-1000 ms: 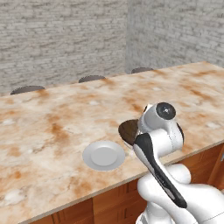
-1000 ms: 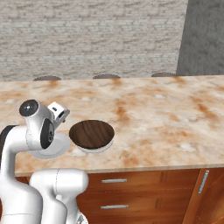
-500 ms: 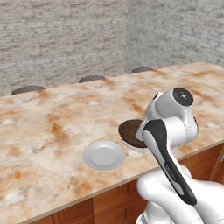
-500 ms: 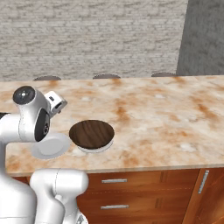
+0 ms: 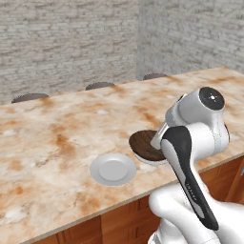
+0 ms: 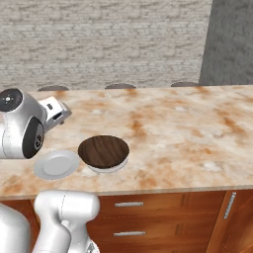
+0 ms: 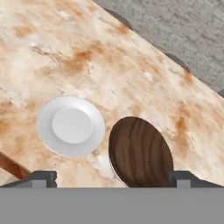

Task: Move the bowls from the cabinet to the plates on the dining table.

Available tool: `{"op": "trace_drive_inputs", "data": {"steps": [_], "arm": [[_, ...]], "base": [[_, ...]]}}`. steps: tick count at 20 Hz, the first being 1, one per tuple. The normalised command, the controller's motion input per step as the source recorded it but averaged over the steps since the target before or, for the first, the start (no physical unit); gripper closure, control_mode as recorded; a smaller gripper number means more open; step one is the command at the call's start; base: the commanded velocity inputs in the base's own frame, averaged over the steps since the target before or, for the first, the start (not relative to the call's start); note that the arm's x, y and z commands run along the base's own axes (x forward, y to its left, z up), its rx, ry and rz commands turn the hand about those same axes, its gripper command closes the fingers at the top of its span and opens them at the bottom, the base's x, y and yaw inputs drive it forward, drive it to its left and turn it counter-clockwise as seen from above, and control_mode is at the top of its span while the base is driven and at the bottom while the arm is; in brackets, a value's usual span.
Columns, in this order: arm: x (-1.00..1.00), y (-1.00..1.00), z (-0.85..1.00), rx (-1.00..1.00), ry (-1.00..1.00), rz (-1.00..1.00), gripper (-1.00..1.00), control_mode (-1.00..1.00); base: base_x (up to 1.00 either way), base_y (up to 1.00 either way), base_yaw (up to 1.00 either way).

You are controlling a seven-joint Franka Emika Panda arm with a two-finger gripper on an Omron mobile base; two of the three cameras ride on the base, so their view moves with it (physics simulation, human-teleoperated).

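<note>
The dark brown bowl [image 6: 104, 151] sits on one of the two white plates, whose pale rim [image 6: 118, 167] peeks out from under the bowl's near edge in the right base view. It rests upright near the front edge of the dining table [image 6: 188, 133], its wood-grained inside facing up. In the left base view the same bowl [image 5: 143, 145] is partly covered by the robot's arm, and in the hand view the bowl [image 7: 140, 153] lies low in the picture with a sliver of white plate along its lower left rim.

Just beside it, close but not touching, lies the second white plate [image 6: 57, 164], bare, with nothing on it. The left base view shows this plate [image 5: 113, 169] to the left of the bowl, and the hand view shows it [image 7: 71, 126] left of the bowl as well, a thin strip of marbled stone between the two.

The gripper [image 7: 111, 178] hangs above the table over the bowl and plate, its jaws spread wide and released, holding nothing; one dark fingertip [image 7: 40, 177] stands near the bare plate, the other at the bowl's far side.

Beyond the table, dark rounded stool tops [image 6: 120, 86] line its far edge before a grey brick wall [image 6: 99, 39].
</note>
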Motion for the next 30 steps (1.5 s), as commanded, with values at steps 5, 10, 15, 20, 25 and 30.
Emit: {"op": "trace_drive_inputs", "data": {"steps": [5,10,15,20,25,30], "arm": [[-0.32,-0.19,0.41,0.03,0.00,-0.15,-1.00,-1.00],[-0.40,-0.31,0.43,0.04,-0.01,-0.11,-1.00,-1.00],[-0.33,-0.36,0.36,0.04,-0.01,-0.08,-1.00,-1.00],[-0.34,-0.32,0.23,0.02,-0.05,-0.04,-1.00,-1.00],[-0.37,-0.17,0.18,0.00,-0.12,-0.03,-1.00,-1.00],[-0.39,-0.06,0.17,0.00,-0.13,-0.05,-1.00,-1.00]], "base": [[0.00,0.00,0.00],[0.00,0.00,0.00],[0.00,0.00,0.00],[0.00,0.00,0.00],[0.00,0.00,0.00],[0.00,0.00,0.00]]}}
